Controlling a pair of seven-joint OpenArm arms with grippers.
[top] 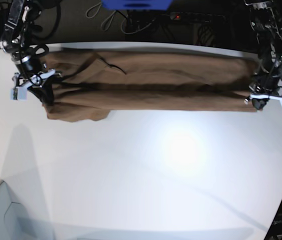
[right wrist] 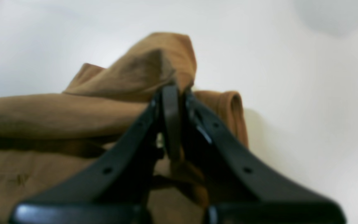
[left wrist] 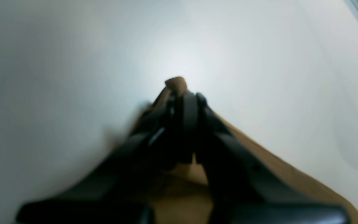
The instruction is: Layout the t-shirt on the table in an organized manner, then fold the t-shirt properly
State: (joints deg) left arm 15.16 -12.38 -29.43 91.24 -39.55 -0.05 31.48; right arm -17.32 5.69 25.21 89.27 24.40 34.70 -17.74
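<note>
- While both arms hang over the far side of the table (top: 146,165), we note the t-shirt (top: 151,80) stretched as a long brown band across the white top, from about 9 o'clock to 3 o'clock in the base view, lying toward the 12 o'clock edge.
- We see the right gripper (top: 45,92) at the 9 o'clock end of the band. Its jaws are clenched on the t-shirt there.
- From the right wrist view, the right gripper (right wrist: 174,90) has its black jaws pressed together with a bunched fold of brown cloth (right wrist: 154,68) standing up just past the tips, toward 12 o'clock. A ribbed hem edge curls at 2 o'clock of the tips. More cloth spreads out toward 9 o'clock and 7 o'clock.
- We see the left gripper (top: 257,101) at the 3 o'clock end of the band, also clenched on the t-shirt.
- From the left wrist view, which is blurred, the left gripper (left wrist: 183,95) is closed with a small nub of brown cloth (left wrist: 176,84) poking out beyond the tips at 12 o'clock. The cloth edge trails away toward 5 o'clock over the white table (left wrist: 73,62).
- The band shows lengthwise creases, and a looser lump of cloth sags at its 9 o'clock end, toward 6 o'clock of the right gripper.
- We cannot tell from these views which part of the garment each claw holds.
- A blue object (top: 136,4) sits beyond the table at 12 o'clock, with cables around it.
</note>
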